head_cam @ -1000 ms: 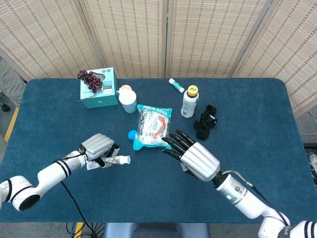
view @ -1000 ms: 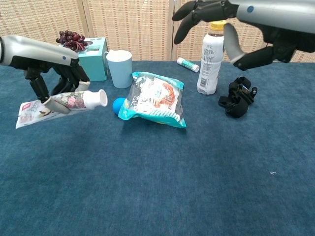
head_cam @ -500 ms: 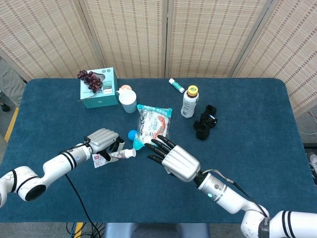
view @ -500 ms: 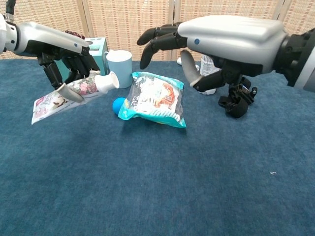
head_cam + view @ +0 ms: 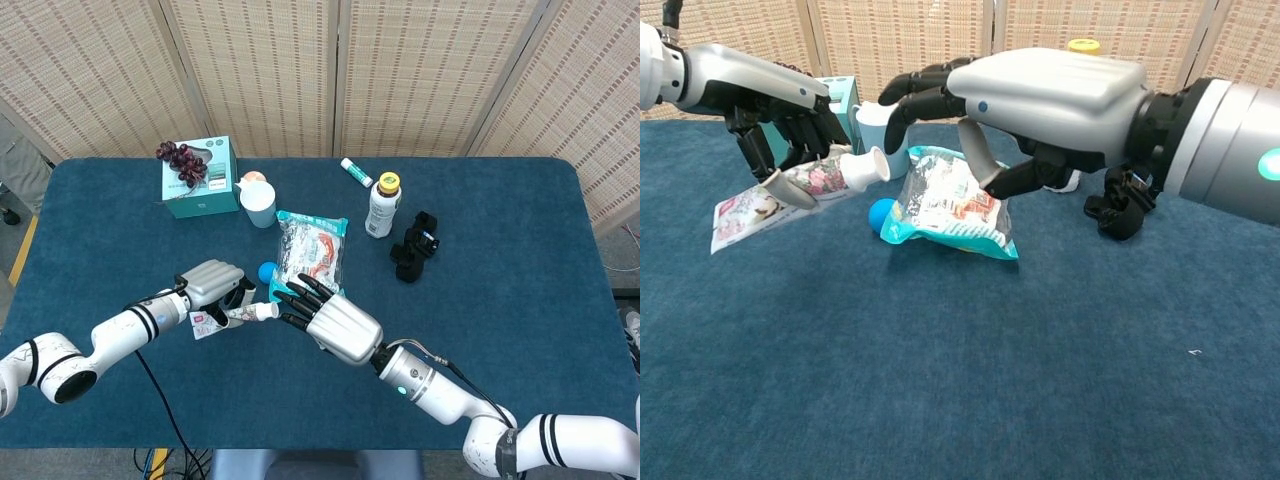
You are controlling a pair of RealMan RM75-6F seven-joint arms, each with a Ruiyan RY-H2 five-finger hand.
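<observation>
Head view: your left hand grips the flattened white floral-printed tube above the blue cloth-covered table. The tube's long axis runs left to right, white cap toward your right hand. That hand is empty, fingers spread, tips just beside the cap. Keep the tube level and steady; bring thumb and fingers onto the cap only.

Chest view: the tube tilts cap-up, crimped end low. The teal plastic snack bag lies just behind; stay clear of it.
</observation>
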